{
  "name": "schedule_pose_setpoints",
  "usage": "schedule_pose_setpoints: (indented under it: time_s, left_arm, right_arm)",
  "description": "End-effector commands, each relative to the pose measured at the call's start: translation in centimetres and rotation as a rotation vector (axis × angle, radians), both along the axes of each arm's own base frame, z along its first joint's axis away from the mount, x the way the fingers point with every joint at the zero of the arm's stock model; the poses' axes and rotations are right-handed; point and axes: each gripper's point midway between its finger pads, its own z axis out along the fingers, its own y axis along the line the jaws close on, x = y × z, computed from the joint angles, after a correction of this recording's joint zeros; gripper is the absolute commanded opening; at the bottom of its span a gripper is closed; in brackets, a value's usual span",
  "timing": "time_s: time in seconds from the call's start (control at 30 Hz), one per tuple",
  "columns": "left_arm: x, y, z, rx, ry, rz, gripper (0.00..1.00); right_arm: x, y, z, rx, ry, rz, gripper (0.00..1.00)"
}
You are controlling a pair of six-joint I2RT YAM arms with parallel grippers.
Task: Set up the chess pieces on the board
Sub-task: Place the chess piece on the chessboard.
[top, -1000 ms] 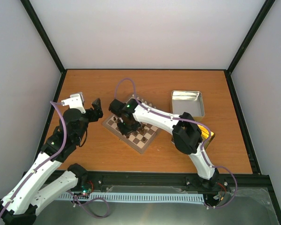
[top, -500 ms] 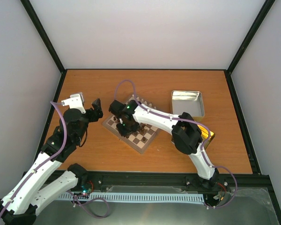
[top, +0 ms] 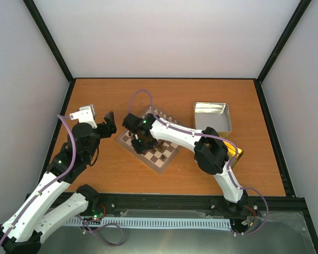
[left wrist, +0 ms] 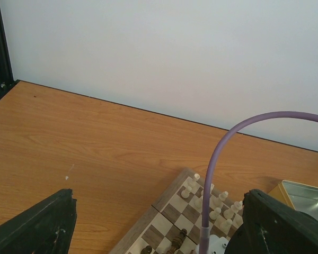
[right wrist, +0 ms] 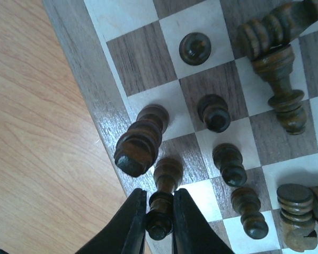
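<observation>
The board (top: 162, 167) lies tilted in the middle of the table. My right gripper (right wrist: 159, 225) is shut on a dark chess piece (right wrist: 167, 174) that stands on a square by the board's rim (right wrist: 82, 63). A thicker dark piece (right wrist: 140, 140) stands just beside it, and four small dark pawns (right wrist: 214, 112) stand further in. Other dark pieces lie toppled (right wrist: 278, 79). In the top view the right gripper (top: 140, 144) hangs over the board's left part. My left gripper (top: 110, 123) hovers open left of the board, its fingers (left wrist: 37, 225) wide apart with nothing between them.
Cream chessmen (left wrist: 218, 201) stand in rows on the board's far side. An open metal tin (top: 212, 116) sits right of the board, with a yellow-edged tin (top: 234, 152) under the right arm's elbow. A purple cable (left wrist: 222, 159) arcs across the left wrist view.
The right gripper's jaws have closed onto the dark piece at the board's edge after shifting slightly left over the board. The left arm has not moved.
</observation>
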Motion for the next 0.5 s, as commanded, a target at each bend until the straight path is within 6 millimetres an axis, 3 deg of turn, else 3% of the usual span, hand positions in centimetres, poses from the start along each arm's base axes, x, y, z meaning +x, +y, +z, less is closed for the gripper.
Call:
schedule_pose_setpoints:
  time_s: [0.0, 0.27, 0.47]
  left_arm:
    - [0.0, 0.3, 0.8, -0.023, -0.026, 0.016, 0.87]
    - [0.1, 0.3, 0.7, -0.025, -0.025, 0.015, 0.87]
    - [0.2, 0.2, 0.7, -0.024, -0.021, 0.014, 0.87]
  right_arm:
    - [0.6, 0.1, 1.3, 0.014, -0.066, -0.011, 0.13]
    - [0.6, -0.5, 0.3, -0.016, -0.068, -0.021, 0.18]
    - [0.6, 0.6, 2.6, 0.062, -0.078, -0.022, 0.32]
